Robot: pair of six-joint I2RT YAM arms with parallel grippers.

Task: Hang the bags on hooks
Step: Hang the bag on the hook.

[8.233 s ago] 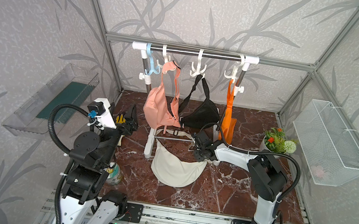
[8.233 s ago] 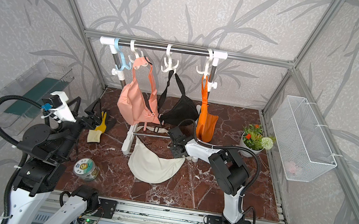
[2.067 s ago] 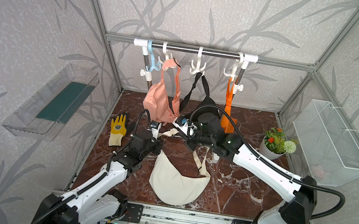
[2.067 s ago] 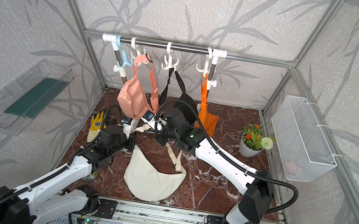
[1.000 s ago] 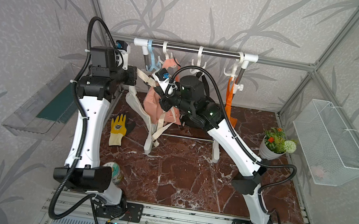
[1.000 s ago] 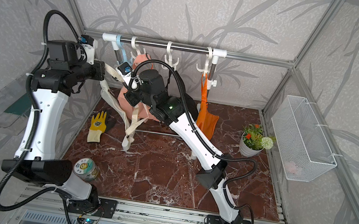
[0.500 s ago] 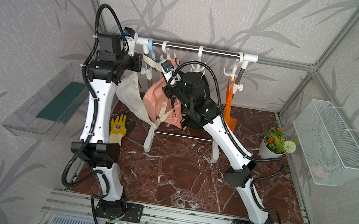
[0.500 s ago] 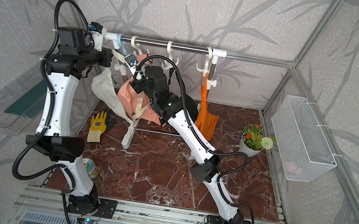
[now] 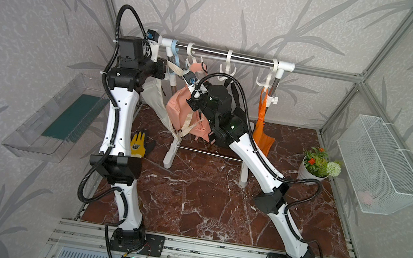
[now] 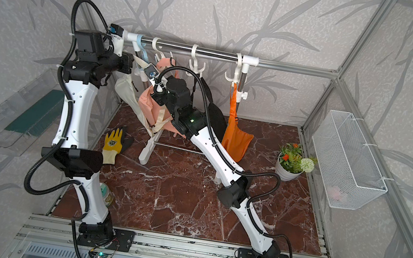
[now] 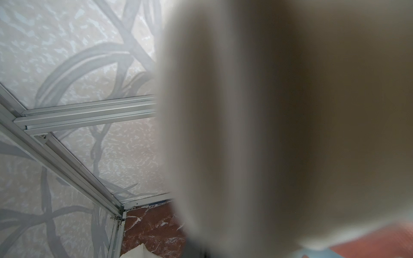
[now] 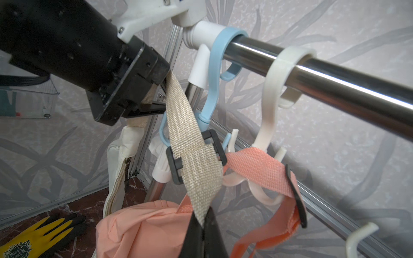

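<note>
At the front edge of the worktop, the two arms start from their bases. The left arm stands up tall, almost straight, and its wrist bends over toward the left end of the rail. The right arm leans up and across from the right side and reaches toward that same end.

A yellow glove lies flat on the worktop beside the left arm.

Higher up, both grippers hold one strap of the cream bag. The right gripper has its tips pressed together and pinches the lower end of the strap. The left gripper pinches the upper end tight. The strap is stretched between them. The cream bag hangs in the air under the left gripper, just beside the rack's left post, and is off the worktop.

The strap runs across the front of the blue hook. A black buckle on the strap sits right by the bottom of that hook. I cannot tell if the strap is on the hook.

Just beside it, the pink bag hangs by its strap from a white hook. Both hooks hang on the shiny rail near the back wall.

The left wrist view is mostly a big blur.
</note>
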